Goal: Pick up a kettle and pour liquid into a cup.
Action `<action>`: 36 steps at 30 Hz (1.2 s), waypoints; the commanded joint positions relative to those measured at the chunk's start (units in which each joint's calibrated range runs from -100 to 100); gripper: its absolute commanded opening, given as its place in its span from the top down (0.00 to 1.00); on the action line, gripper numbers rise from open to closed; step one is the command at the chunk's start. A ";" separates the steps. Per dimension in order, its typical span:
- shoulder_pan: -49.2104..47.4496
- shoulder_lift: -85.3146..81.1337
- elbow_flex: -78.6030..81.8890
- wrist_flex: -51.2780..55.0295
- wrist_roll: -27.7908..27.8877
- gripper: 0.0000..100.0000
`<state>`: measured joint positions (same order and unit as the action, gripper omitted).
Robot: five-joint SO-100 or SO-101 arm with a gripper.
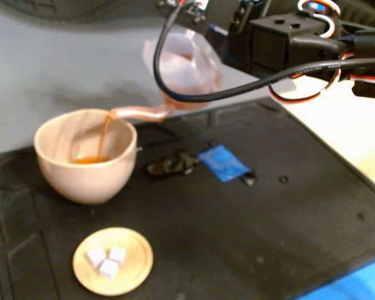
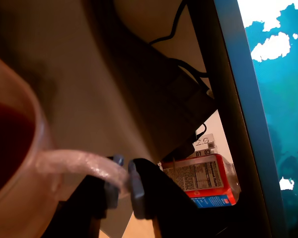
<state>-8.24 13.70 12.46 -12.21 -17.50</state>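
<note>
In the fixed view the translucent pinkish kettle [image 1: 184, 72] hangs tilted above the black mat, its long spout [image 1: 140, 114] reaching left over the cup's rim. A thin reddish-brown stream of liquid [image 1: 103, 137] falls from the spout tip into the beige-pink cup [image 1: 87, 169], where a small pool lies at the bottom. The wrist view shows my gripper [image 2: 121, 186] shut on the kettle's thin translucent handle, with the kettle body [image 2: 25, 173] at the left and dark red liquid [image 2: 5, 144] inside it. The arm [image 1: 287, 44] enters from the upper right.
A small wooden dish [image 1: 134, 275] with three white cubes sits in front of the cup. A blue packet [image 1: 224, 164] and a dark wrapper [image 1: 172, 165] lie mid-mat [image 1: 269, 237]. A black cable [image 1: 237, 90] loops in front of the kettle. A red box [image 2: 198, 178] shows in the wrist view.
</note>
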 commanded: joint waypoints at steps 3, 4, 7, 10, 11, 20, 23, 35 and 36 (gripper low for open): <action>-0.09 -1.07 -4.12 -0.11 2.09 0.99; -0.09 -1.07 -4.12 -0.11 2.25 0.99; -0.17 -1.07 -4.12 -0.11 2.36 0.99; -1.16 -0.99 -4.21 -0.20 2.36 0.99; -1.16 -0.99 -4.21 -0.20 2.36 0.99; -1.31 -0.99 -4.21 -0.46 2.36 0.99; -1.08 -0.99 -4.21 -0.37 2.36 0.99; -0.85 -0.99 -4.21 -0.28 2.36 0.99; -0.85 -0.99 -4.21 -0.28 2.36 0.99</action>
<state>-9.37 13.70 12.37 -12.21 -15.30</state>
